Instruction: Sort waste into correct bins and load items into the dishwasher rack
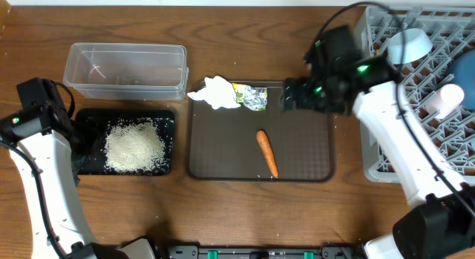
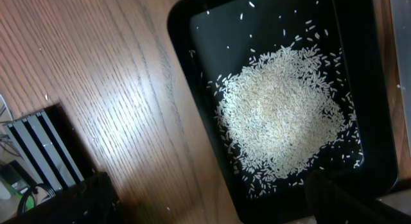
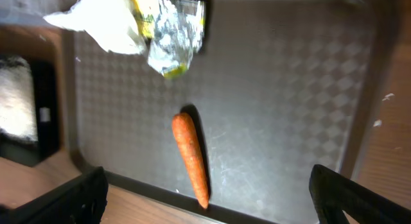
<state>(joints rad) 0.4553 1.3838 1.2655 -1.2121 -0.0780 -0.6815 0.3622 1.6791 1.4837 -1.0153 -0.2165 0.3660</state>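
The rice (image 1: 135,145) lies heaped in the black bin (image 1: 167,122), also in the left wrist view (image 2: 282,121). My left gripper (image 1: 80,146) is open and empty over the bin's (image 2: 192,70) left edge (image 2: 215,210). The carrot (image 1: 267,153), tissue (image 1: 217,92) and foil wrapper (image 1: 253,96) lie on the brown tray (image 1: 304,148). My right gripper (image 1: 289,96) hovers open and empty above the tray (image 3: 212,205); the carrot (image 3: 191,158), wrapper (image 3: 170,38) and tissue (image 3: 103,18) lie below it. The rack (image 1: 386,140) holds a light-blue bowl (image 1: 410,45), a dark-blue bowl (image 1: 467,77) and a white cup (image 1: 449,96). No chopsticks show.
The clear tub (image 1: 126,70) stands behind the black bin. The right arm reaches across the rack's left edge. Bare wooden table (image 1: 223,214) runs along the front. A dark device (image 2: 38,153) sits left of the black bin.
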